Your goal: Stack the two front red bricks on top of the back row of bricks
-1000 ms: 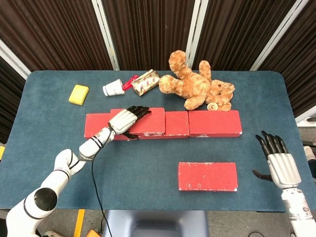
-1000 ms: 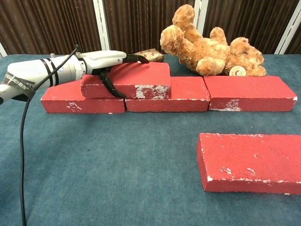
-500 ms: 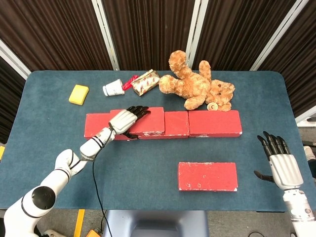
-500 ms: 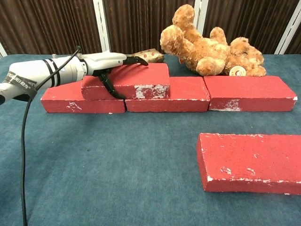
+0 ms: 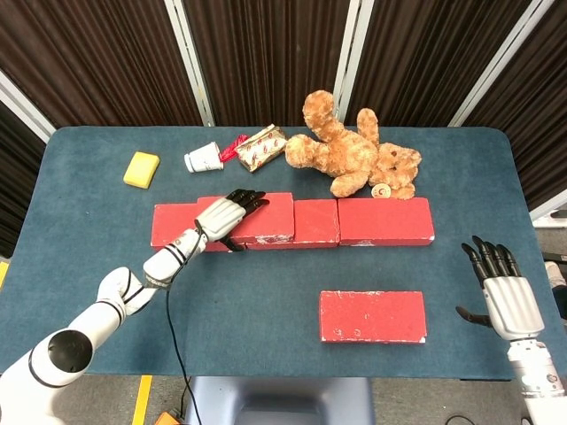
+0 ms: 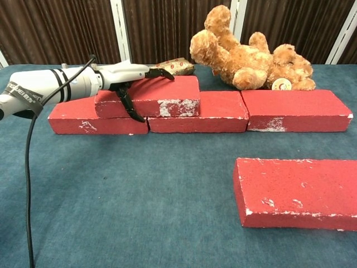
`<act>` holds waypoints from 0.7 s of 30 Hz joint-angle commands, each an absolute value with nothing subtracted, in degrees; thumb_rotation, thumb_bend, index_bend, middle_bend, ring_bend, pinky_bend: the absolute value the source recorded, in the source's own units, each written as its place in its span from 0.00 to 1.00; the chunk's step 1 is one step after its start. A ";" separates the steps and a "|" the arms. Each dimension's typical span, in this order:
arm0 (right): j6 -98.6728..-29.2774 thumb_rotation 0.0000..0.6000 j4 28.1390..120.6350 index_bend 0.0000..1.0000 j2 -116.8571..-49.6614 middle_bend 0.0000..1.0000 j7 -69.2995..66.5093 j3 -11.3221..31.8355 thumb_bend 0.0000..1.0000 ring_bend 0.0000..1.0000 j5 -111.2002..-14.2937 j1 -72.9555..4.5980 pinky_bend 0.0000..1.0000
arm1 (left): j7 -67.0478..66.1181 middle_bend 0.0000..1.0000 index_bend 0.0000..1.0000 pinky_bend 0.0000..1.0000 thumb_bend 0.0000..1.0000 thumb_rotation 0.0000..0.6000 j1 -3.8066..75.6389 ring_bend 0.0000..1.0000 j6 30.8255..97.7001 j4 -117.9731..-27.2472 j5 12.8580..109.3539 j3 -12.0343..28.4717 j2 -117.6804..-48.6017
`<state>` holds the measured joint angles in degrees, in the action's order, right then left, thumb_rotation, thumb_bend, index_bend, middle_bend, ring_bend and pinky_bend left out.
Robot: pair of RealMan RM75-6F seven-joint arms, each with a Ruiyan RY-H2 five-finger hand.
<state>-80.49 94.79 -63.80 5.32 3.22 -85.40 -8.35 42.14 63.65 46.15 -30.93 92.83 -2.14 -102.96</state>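
Left robot hand [image 5: 226, 215] lies over the stacked brick [image 5: 266, 217], fingers flat along its top and thumb down its front face, no longer grasping it; over the last second the hand has opened and nudged the brick slightly toward the left, so that in the chest view its right end now sits a little further back from the step in the row. On the tabletop [image 5: 266, 292], the back row [image 5: 381, 221] of red bricks has not moved, and the stacked brick rests across its left and middle members, level and apparently fully supported. A teddy bear [image 5: 350, 150] lies just behind the row, unchanged. The remaining front brick [image 5: 372, 316] sits flat near the front edge, well apart from the row and untouched. Right robot hand [image 5: 505, 301] is released, fingers spread and holding nothing, beside that brick's right end; it has hardly moved. Judged from this, the first brick is placed and being squared up, so the task stands about half done, with the second brick to follow.
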 commanded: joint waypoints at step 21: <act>-80.87 1.00 95.09 0.00 -63.82 0.00 5.83 3.17 0.10 0.00 -85.63 -8.11 0.00 | 38.44 0.00 0.00 0.02 0.00 1.00 63.28 0.00 48.65 -38.74 91.12 0.14 -99.43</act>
<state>-80.87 95.10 -63.81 5.84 3.17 -85.57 -8.10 38.54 63.33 47.10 -37.59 91.01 -0.36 -99.82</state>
